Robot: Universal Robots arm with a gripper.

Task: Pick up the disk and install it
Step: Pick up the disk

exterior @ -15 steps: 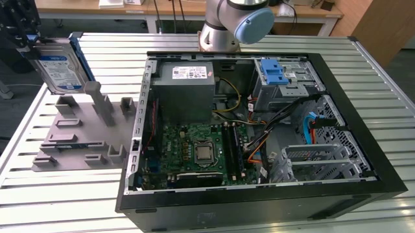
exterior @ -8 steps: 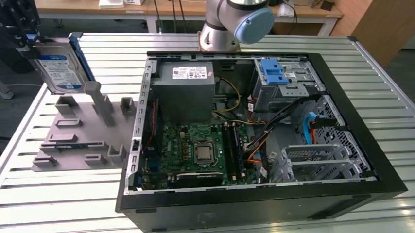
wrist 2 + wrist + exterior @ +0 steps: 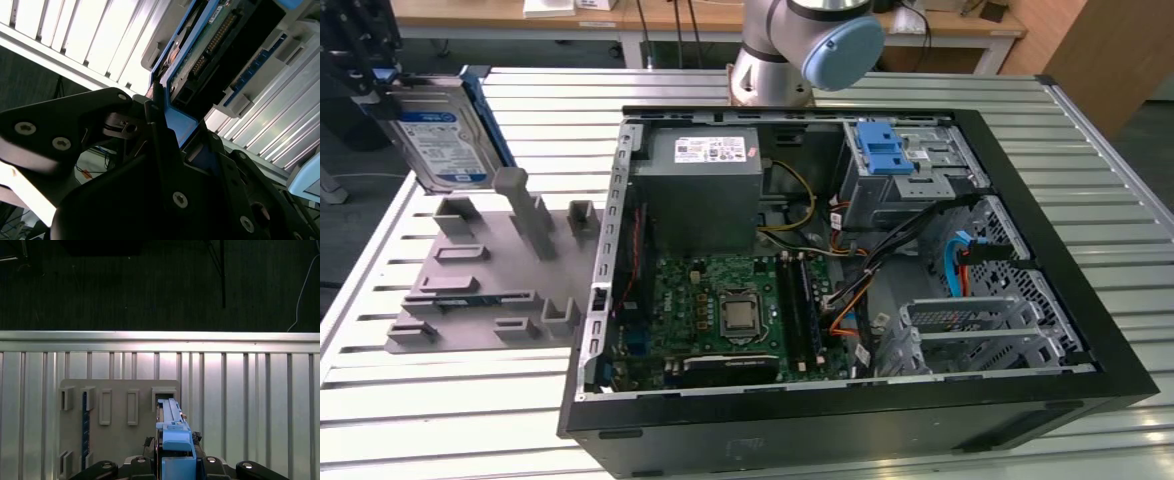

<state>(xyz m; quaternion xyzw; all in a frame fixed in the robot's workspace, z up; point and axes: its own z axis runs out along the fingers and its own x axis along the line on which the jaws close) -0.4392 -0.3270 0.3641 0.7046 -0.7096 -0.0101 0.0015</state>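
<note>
The disk [image 3: 440,135] is a silver drive with a blue-and-white label and a blue carrier frame. It stands upright at the exterior view's far left, over the back end of the grey holder fixture [image 3: 480,270]. My gripper [image 3: 383,85] is shut on its upper edge. The second wrist view has black fingers [image 3: 162,135] clamped on the blue frame [image 3: 180,125], with the drive's circuit-board side [image 3: 210,45] beyond. In the first wrist view the disk [image 3: 172,427] reaches edge-on from my gripper [image 3: 175,462] toward a fixture [image 3: 120,425] slot; I cannot tell whether it clears that slot.
An open black computer case [image 3: 1067,250] lies on the slatted metal table [image 3: 454,400] to the exterior view's right of the fixture. It holds a motherboard [image 3: 734,310], a grey power supply [image 3: 707,180] and a drive bay with a blue clip [image 3: 887,150]. The arm's base [image 3: 801,50] stands behind it.
</note>
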